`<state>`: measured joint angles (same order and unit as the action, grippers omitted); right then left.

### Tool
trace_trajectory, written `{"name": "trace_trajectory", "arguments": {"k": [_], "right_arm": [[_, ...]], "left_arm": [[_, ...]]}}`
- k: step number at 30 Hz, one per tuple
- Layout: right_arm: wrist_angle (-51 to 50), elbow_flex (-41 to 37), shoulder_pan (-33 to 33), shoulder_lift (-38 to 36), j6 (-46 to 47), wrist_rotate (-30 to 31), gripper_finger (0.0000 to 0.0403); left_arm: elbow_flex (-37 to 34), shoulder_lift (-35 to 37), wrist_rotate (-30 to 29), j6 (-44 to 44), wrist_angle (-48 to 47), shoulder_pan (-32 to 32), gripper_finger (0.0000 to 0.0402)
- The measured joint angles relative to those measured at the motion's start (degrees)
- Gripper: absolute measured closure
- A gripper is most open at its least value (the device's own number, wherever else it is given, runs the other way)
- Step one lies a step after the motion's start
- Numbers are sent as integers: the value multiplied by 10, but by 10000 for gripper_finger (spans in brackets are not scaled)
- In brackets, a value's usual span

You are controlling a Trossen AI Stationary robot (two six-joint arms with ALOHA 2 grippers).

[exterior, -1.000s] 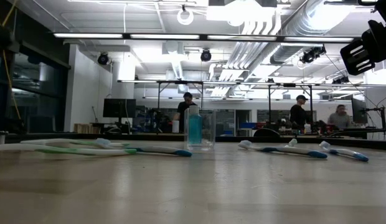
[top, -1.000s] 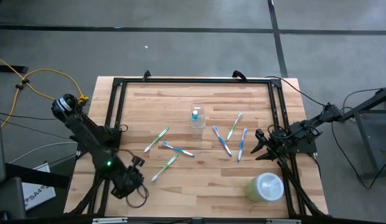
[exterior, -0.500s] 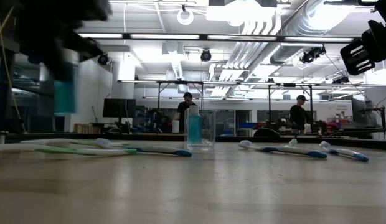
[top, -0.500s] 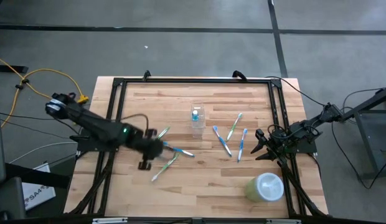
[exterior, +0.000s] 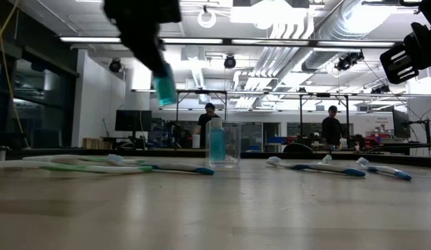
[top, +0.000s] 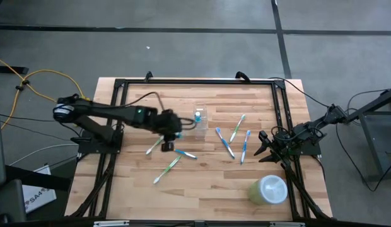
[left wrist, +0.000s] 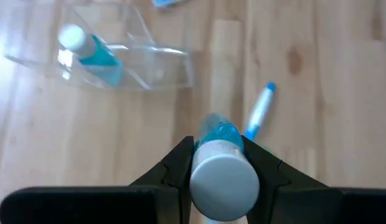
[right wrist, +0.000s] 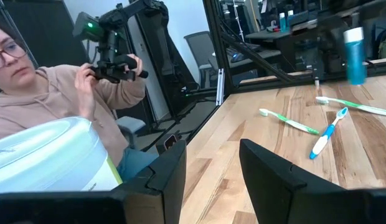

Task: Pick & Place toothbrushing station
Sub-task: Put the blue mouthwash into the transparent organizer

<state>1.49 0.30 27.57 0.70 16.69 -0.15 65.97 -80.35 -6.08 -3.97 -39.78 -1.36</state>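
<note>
A small clear plastic cup (top: 199, 120) stands near the table's middle with one white-capped blue tube (left wrist: 87, 48) in it. Several blue and green toothbrushes (top: 180, 151) lie flat on the wood around it. My left gripper (top: 172, 133) hovers just left of the cup, shut on a second blue tube (exterior: 165, 87). At the table's right edge my right gripper (right wrist: 211, 168) waits, open, with nothing between its fingers. My left gripper pinches the tube between its two fingers (left wrist: 180, 165), by its sides just below the white cap (left wrist: 223, 180). The fingers slant down from the table's left. The blue body (left wrist: 218, 134) sticks out below them, tilted, lifted clear of the table.
A pale green round container (top: 269, 189) stands at the near right corner, next to my right gripper. A black frame (top: 195, 82) runs along the table's edges. A person (right wrist: 43, 81) sits beyond the table's near side with a hand controller.
My left gripper has swung from the table's near left corner toward the middle and the cup, rising and rolling as it went. It has stayed shut on the blue tube and carried it clear of the table.
</note>
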Motion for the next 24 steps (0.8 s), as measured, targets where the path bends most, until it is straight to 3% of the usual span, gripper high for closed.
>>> {"name": "trace_trajectory", "arguments": {"k": [12,24], "right_arm": [[0,0,0,0,0,0,261],[0,0,0,0,0,0,261]], "left_arm": [[183,-148,16,82,-57,89,315],[220,-206,20,118,-51,135,315]]}}
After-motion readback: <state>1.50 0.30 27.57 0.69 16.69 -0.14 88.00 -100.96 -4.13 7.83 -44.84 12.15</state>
